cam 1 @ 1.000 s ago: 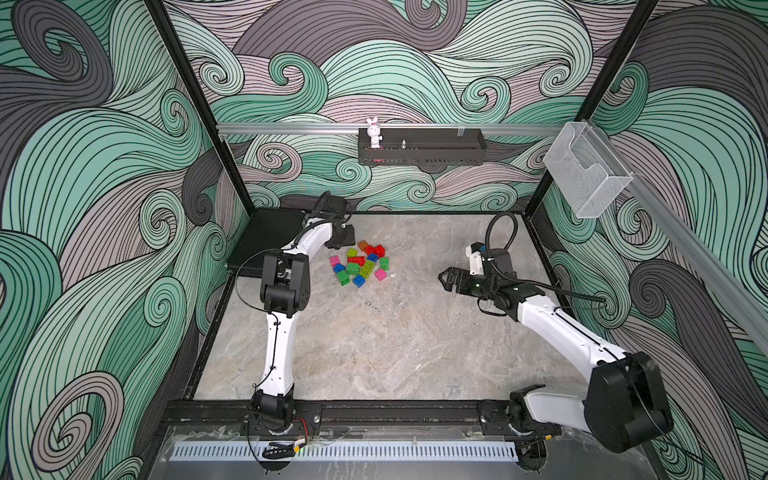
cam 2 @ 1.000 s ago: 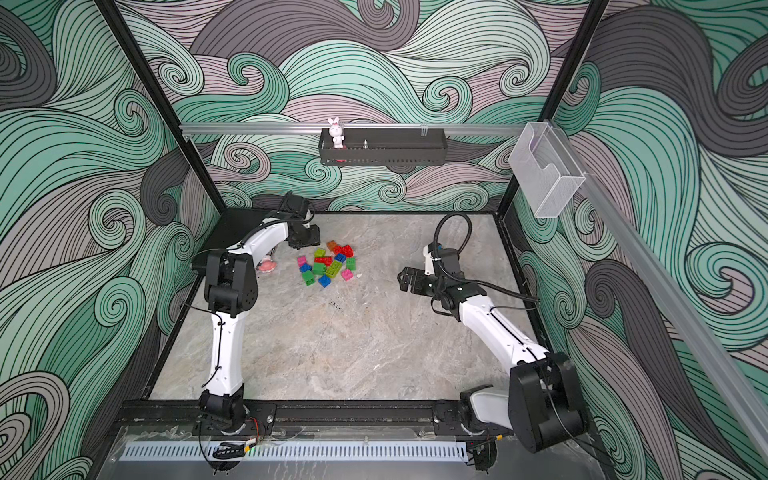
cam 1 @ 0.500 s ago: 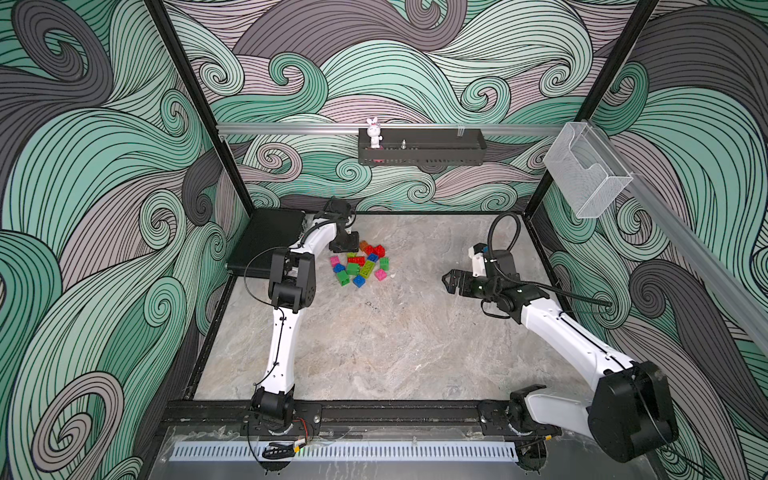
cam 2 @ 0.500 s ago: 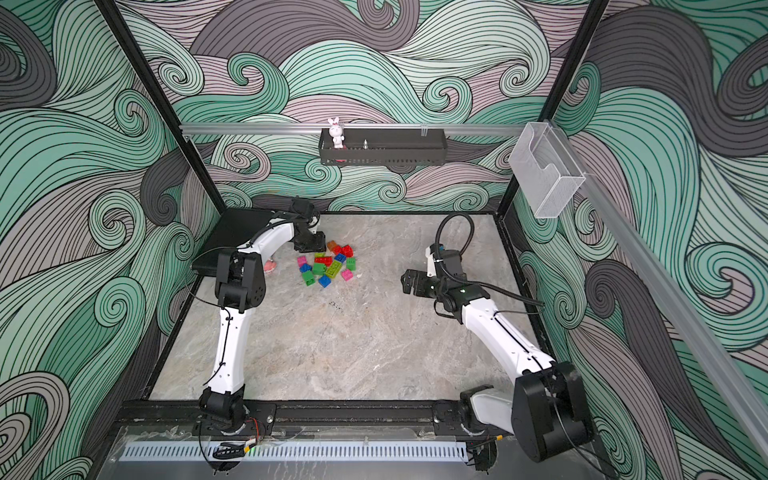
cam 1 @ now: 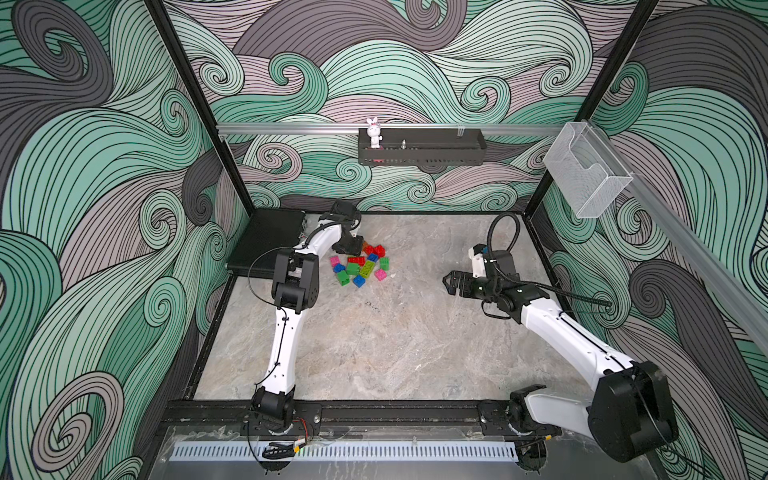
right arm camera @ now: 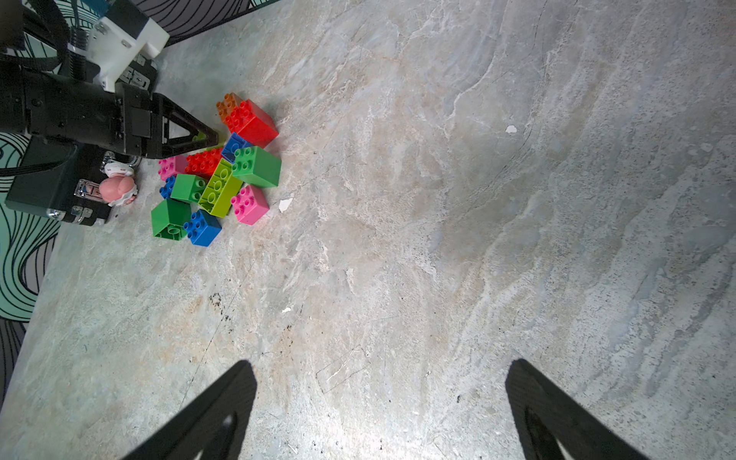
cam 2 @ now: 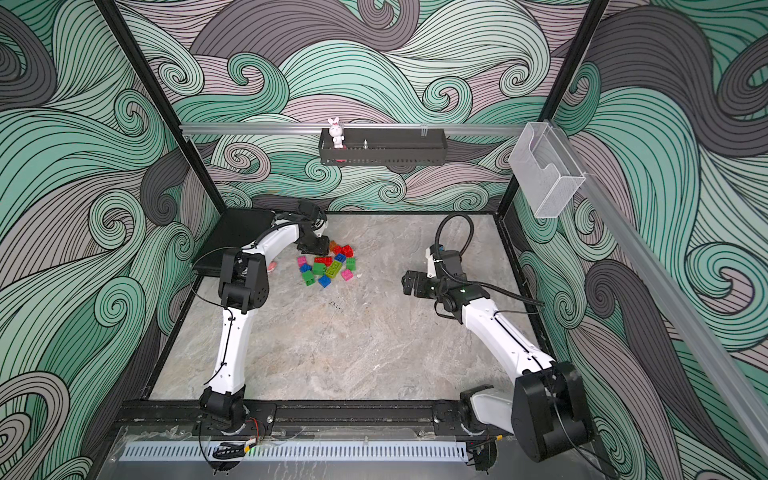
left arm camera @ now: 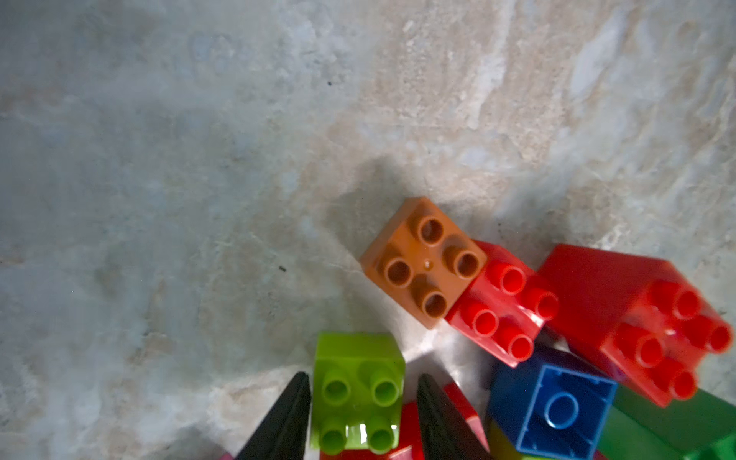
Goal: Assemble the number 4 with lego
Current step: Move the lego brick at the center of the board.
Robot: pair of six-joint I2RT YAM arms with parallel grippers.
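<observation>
The lego bricks (cam 1: 360, 266) (cam 2: 328, 266) lie in a loose heap at the back left of the marble table, in red, green, lime, blue, pink and orange. My left gripper (cam 1: 349, 249) (cam 2: 316, 248) reaches down into the far edge of the heap. In the left wrist view its fingertips (left arm camera: 363, 375) straddle a lime brick (left arm camera: 358, 394), studs toward the camera, with a small gap still showing on one side. An orange brick (left arm camera: 424, 263) and a red brick (left arm camera: 502, 302) lie just beyond. My right gripper (cam 1: 448, 284) (right arm camera: 381, 363) hangs wide open over bare table, far from the heap.
A pink-and-white toy figure (right arm camera: 117, 189) lies beside the left arm, near a black box (cam 1: 266, 237) in the back left corner. A black shelf (cam 1: 419, 153) with a bunny figure (cam 1: 374, 132) hangs on the back wall. A clear bin (cam 1: 584, 174) hangs at the right.
My left gripper has moved a little toward the heap and its fingers have narrowed around the lime brick. The right arm has barely moved.
</observation>
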